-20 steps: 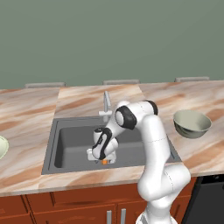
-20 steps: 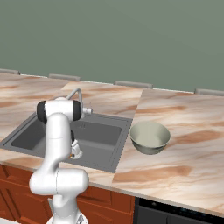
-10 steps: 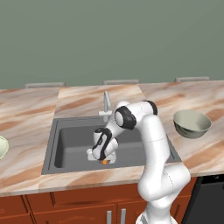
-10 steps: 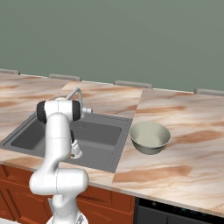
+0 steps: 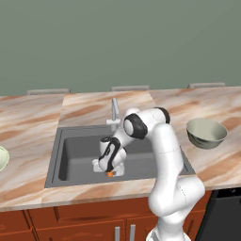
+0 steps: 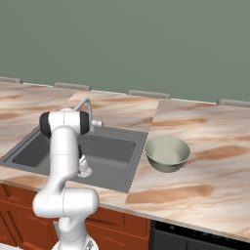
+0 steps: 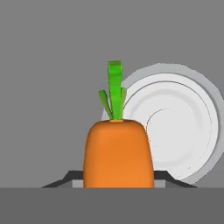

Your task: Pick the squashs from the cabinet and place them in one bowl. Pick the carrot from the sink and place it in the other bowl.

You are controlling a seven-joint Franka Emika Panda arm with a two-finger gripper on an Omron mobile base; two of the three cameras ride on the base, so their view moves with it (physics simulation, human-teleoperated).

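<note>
Orange carrot now gripped, previously free.

Kitchen, rendered. Marbled pink-brown table runs along a plain grey-green wall. Dark grey sink set into the table, slim silver tap at its back edge. Red-brown wooden cabinet fronts with grey bar handles below; dark appliance front under the right end.

change: gripper jaws closed onto carrot | where: sink floor
</note>
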